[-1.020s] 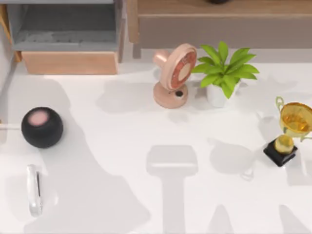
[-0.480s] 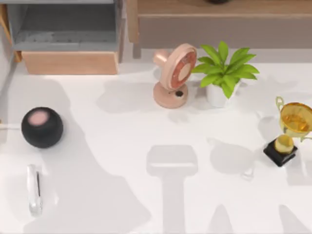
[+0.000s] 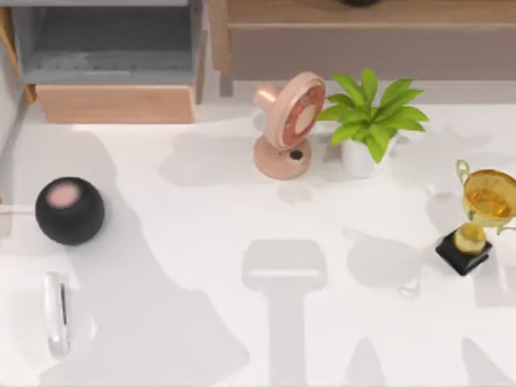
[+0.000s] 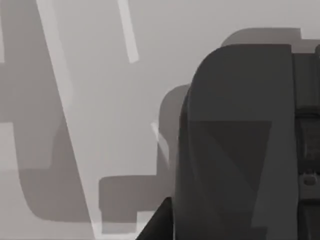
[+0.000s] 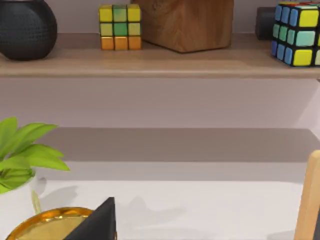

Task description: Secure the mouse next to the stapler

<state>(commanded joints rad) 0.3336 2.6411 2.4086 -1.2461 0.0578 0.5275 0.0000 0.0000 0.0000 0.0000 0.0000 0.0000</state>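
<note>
White slim stapler-like item (image 3: 56, 314) lies at lower left of tabletop (image 3: 201, 242) in top view, just beside dark round speaker (image 3: 69, 210). Nothing shifted over last second, so task looks unstarted. Mouse: cannot tell which item. Both arms' grip state: cannot tell.

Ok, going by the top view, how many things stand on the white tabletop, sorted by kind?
Black round speaker: 1
Pink desk fan: 1
Potted plant: 1
Gold trophy: 1
Pale long item, possibly the stapler: 1
Total: 5
</note>
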